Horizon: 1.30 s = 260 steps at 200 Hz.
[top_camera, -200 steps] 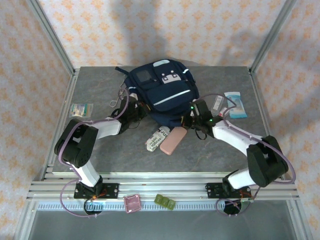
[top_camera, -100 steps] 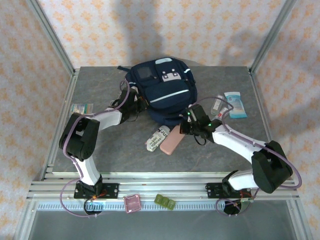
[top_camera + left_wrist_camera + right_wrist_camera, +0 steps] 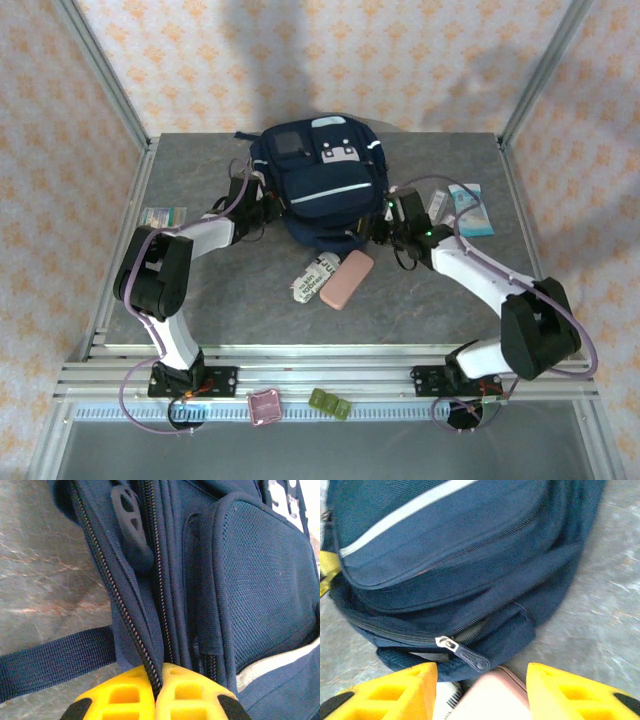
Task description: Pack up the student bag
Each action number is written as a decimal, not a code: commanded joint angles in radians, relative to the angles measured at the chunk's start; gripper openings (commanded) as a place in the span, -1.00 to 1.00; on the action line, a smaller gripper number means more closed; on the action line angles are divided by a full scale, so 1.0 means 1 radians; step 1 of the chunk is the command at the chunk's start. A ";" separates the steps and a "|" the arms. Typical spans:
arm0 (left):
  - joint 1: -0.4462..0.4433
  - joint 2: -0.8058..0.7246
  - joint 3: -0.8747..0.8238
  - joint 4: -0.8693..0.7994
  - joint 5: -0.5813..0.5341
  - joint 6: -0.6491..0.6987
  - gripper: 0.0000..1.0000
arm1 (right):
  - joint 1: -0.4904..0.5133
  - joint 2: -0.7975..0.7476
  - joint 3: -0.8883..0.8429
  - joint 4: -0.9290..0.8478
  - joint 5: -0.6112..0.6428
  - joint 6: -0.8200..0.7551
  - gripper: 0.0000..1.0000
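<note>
The navy student bag (image 3: 322, 182) lies at the back middle of the table, with its white-grey patch facing up. My left gripper (image 3: 266, 205) is at its left side, shut on the bag's zipper edge (image 3: 150, 665), which runs down between the yellow fingers (image 3: 125, 700). A black pull tab (image 3: 131, 525) hangs higher up the zipper. My right gripper (image 3: 386, 228) is open at the bag's near right corner. The main zipper's slider and black pull (image 3: 465, 654) sit just ahead of its gap (image 3: 480, 692). The pink case (image 3: 490, 700) lies under that gap.
A pink case (image 3: 346, 279) and a white printed packet (image 3: 312, 278) lie in front of the bag. A blue tissue pack (image 3: 470, 208) and a small tube are at the right. A small packet (image 3: 163, 215) lies at the left edge. A navy strap (image 3: 55, 660) crosses the table.
My left gripper has moved toward the back with the bag's edge, and the bag's left side is drawn in. My right gripper dipped left, then came back beside the bag's corner.
</note>
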 commanded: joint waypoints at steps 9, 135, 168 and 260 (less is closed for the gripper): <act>0.024 -0.054 0.033 0.011 -0.010 0.051 -1.00 | 0.003 0.088 0.047 0.041 -0.079 -0.075 0.02; 0.026 -0.037 0.053 0.016 0.022 0.028 -1.00 | 0.052 0.332 0.161 0.089 -0.197 -0.173 -0.69; 0.026 -0.033 0.060 0.010 0.021 0.031 -1.00 | 0.090 0.331 0.170 0.042 -0.174 -0.185 -0.65; 0.026 -0.027 0.063 0.013 0.027 0.024 -1.00 | 0.098 0.363 0.172 0.033 -0.108 -0.158 -0.69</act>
